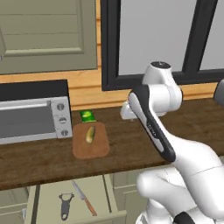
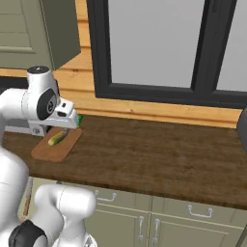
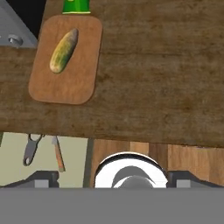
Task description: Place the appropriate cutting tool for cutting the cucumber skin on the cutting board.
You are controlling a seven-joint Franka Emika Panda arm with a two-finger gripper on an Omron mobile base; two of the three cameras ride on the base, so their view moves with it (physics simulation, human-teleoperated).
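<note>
Wooden cutting board (image 1: 90, 141) holds cucumber (image 1: 90, 134); drawer (image 1: 47, 197) holds peeler (image 1: 65, 204), knife (image 1: 84, 197).

A dark-framed window (image 2: 159, 43) sits over the wood counter (image 2: 159, 159) — grey-green cabinets (image 2: 144, 224) below, toaster oven (image 1: 33, 116) at left.

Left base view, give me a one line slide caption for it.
Cucumber on the cutting board beside the toaster oven; peeler and knife lie in the open drawer below.

A kitchen: dark wooden countertop (image 1: 131, 144), silver toaster oven (image 1: 33, 116), olive-green panelled cabinets (image 2: 140, 224), black-framed window (image 2: 164, 48).
</note>
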